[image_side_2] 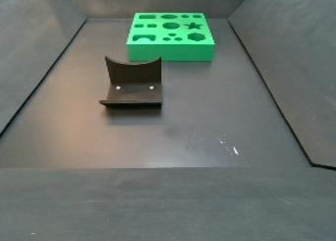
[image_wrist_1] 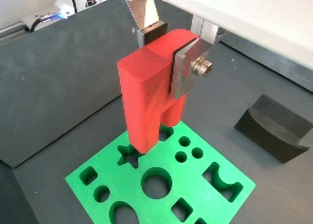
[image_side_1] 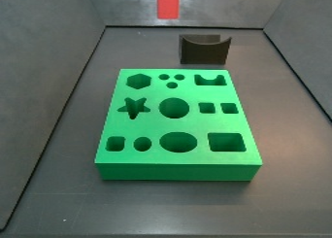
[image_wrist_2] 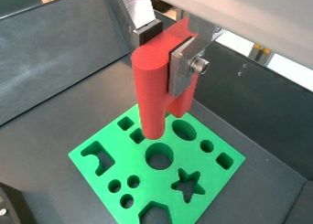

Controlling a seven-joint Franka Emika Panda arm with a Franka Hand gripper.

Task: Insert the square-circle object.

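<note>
The square-circle object (image_wrist_1: 145, 100) is a plain red bar held upright, its notched end pointing down. My gripper (image_wrist_1: 166, 58) is shut on its upper part, with a silver finger plate (image_wrist_1: 184, 74) flat on one side; both show in the other wrist view too, the gripper (image_wrist_2: 166, 56) and the bar (image_wrist_2: 153, 90). The bar hangs above the green board (image_wrist_1: 123, 179) with shaped holes, also seen below it (image_wrist_2: 128, 159). In a side view only the bar's lower end (image_side_1: 168, 3) shows, high over the board's far side (image_side_1: 169, 171). The gripper is out of both side views.
A dark grey block (image_wrist_1: 275, 127) with a curved cut-out stands on the dark floor beside the board, apart from it, and shows in both side views (image_side_1: 204, 50) (image_side_2: 132, 83). The green board (image_side_2: 171, 50) lies at the far end. Dark walls enclose the floor.
</note>
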